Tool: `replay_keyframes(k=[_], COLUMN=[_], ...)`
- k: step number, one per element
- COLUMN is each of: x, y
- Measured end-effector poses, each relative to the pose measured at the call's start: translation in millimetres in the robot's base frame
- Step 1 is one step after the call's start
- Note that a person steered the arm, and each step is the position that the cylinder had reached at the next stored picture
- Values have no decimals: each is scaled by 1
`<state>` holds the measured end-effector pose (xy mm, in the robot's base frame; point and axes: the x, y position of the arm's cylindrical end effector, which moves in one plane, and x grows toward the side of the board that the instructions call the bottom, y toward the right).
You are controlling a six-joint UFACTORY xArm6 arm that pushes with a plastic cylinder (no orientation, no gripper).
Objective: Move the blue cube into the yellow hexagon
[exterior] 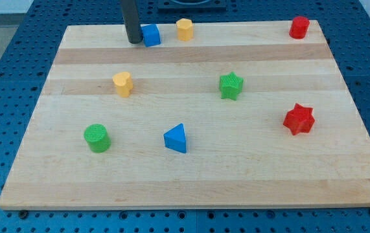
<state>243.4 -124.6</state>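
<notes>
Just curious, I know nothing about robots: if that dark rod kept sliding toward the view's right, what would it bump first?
My tip would meet the blue cube first; they already look touching.

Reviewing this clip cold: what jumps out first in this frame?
The dark rod at the view's top stands out, my tip right against the left side of the blue cube, with the yellow hexagon just to the cube's right, a small gap between them. Next, the red star at the view's right and the blue triangular block near the bottom centre of the wooden board.
</notes>
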Motion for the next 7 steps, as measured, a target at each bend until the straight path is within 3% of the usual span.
replay_keyframes(k=[7], x=[-2], y=[38])
